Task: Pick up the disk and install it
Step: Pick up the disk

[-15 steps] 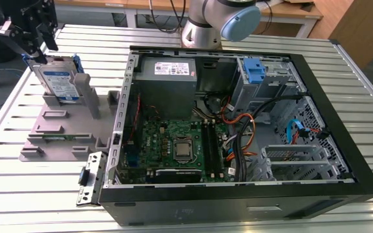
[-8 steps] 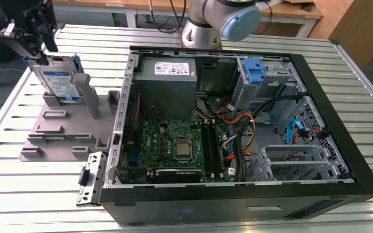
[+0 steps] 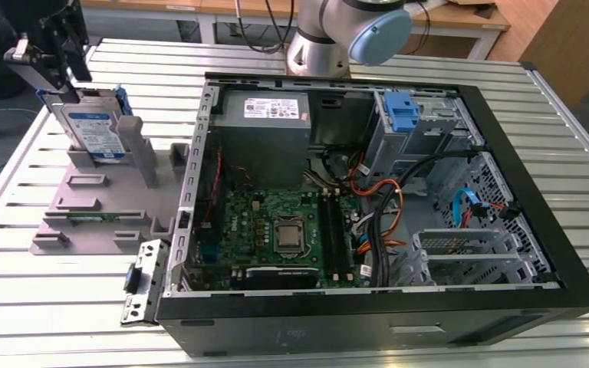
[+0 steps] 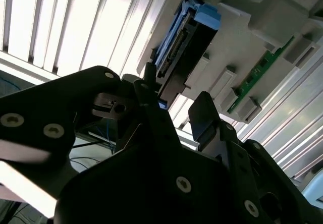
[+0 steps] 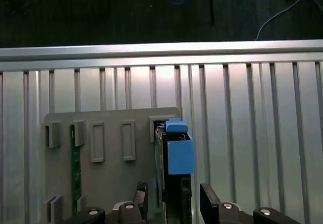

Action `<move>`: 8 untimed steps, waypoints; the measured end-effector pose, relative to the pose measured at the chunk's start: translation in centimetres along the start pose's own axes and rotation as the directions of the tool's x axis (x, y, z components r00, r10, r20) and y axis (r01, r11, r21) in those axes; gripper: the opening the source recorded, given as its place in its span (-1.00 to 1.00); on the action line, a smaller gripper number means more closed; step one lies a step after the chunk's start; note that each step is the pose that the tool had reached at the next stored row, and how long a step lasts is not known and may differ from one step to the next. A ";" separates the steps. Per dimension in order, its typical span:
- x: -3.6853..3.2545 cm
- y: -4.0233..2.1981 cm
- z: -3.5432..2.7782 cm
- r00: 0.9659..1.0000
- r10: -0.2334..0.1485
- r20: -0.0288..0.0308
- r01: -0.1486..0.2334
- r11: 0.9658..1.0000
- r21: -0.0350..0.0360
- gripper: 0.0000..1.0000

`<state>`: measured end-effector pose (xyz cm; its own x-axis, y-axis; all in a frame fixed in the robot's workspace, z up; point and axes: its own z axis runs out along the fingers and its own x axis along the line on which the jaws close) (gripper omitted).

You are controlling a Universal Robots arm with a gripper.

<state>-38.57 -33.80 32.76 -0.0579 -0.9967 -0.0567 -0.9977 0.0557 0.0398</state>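
Grey slotted holder (image 3: pixel 100 195) at the exterior view's left is carrying the disk (image 3: pixel 95 126) upright, plus a green memory stick (image 5: pixel 75 166) | gripper (image 5: pixel 174 187) is hovering wide, fingers (image 5: pixel 209 204) flanking the disk's end | exterior view is showing the open computer case (image 3: pixel 376 326) housing a blue bracket (image 3: pixel 405 111) far right.

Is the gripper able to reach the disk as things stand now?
Probably yes. The gripper hangs directly over the disk, which stands on edge in the grey holder. Its open fingers flank the disk's upper edge, and nothing lies between them and it.
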 end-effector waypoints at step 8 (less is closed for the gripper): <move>0.05 -0.03 0.72 1.000 -0.006 0.007 0.006 1.000 0.001 0.06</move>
<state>-38.57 -33.81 32.03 -0.0517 -0.9966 -0.0636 -0.9980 0.0493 0.0385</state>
